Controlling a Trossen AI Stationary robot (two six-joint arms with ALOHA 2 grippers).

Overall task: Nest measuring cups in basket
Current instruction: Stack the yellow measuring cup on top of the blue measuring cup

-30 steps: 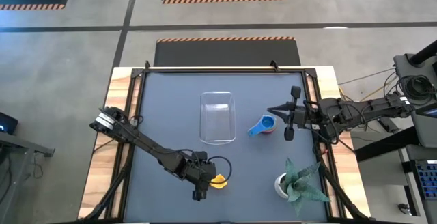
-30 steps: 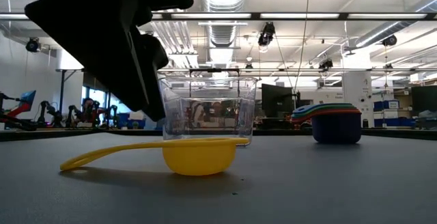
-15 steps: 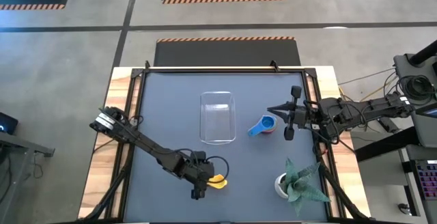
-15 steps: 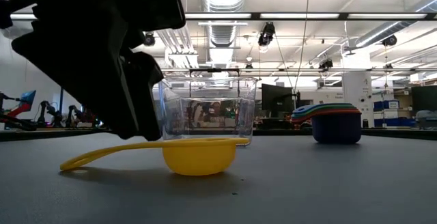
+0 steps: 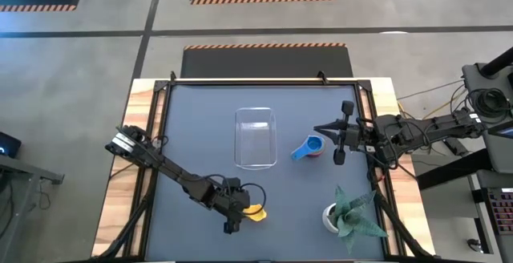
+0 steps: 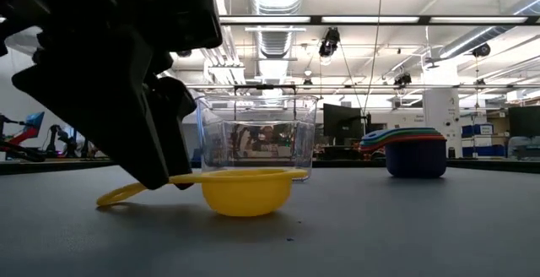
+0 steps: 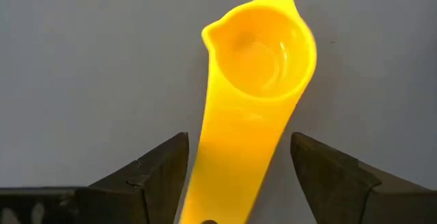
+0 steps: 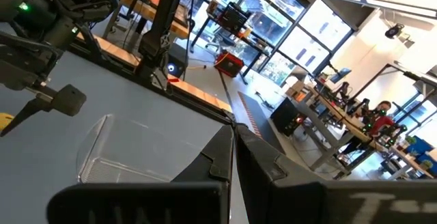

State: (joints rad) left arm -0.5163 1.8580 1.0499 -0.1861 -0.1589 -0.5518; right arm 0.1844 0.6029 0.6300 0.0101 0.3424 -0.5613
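The left pincer [image 7: 235,176] is straddling the yellow cup's [image 7: 263,46] handle wide open, at six o'clock of the basket [image 5: 256,138]; closing comes next.

**Camera Placement: Four Views**

High view: overhead, facing straight down, covering the whole table [image 5: 256,127]. Low view: at table-top level, facing across into the room, very near the yellow cup [image 6: 245,191]. Left wrist view: close above the same yellow cup, framed by both fingers [image 7: 147,176]. Right wrist view: facing across the table toward windows. Basket [image 5: 256,138] shared by high, low and right wrist views.
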